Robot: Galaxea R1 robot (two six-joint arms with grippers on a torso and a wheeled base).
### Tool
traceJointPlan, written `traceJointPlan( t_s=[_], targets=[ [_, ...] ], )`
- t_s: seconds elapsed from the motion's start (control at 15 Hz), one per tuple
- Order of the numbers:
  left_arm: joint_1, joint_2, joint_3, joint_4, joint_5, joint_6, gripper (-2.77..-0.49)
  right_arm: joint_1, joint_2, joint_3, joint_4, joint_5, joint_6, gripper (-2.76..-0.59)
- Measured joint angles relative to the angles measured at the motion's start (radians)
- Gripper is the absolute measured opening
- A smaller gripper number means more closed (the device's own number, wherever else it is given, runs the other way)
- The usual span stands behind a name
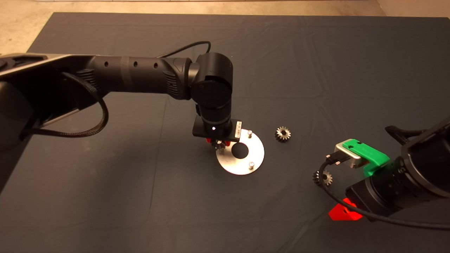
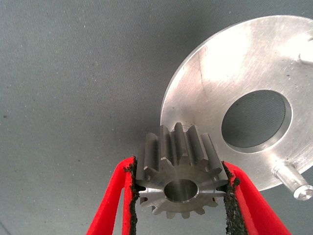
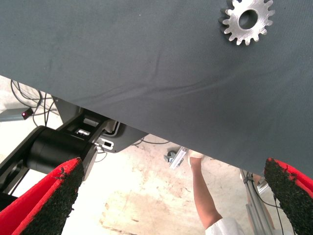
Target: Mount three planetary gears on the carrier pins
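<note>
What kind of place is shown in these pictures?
Probably a robot lab or test workspace: a dark mat covers the table, cables and equipment stand on a bare concrete floor, and a person's leg shows.

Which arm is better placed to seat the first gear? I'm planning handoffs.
Left. The left gripper already clamps a planetary gear right at the carrier disc rim. The right gripper waits open and empty at the mat's lower right.

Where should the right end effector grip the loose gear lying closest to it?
That planetary gear lies flat on the mat, bore up. Come straight down from above and pinch opposite toothed flanks, as the left end effector grips its gear. The right end effector waits open nearby.
</note>
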Motion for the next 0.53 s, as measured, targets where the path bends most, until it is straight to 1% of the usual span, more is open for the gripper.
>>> traceJointPlan(
  t_s=[0.2,0.53],
  targets=[
    [0.0,0.003,-0.001,-0.01,0.0,0.0,-2.39,0.0,0.0,0.0,0.0,0.0,0.0,-0.61],
    [0.0,0.003,-0.006,-0.014,0.0,0.0,-2.4,0.0,0.0,0.0,0.0,0.0,0.0,-0.61]
  ],
)
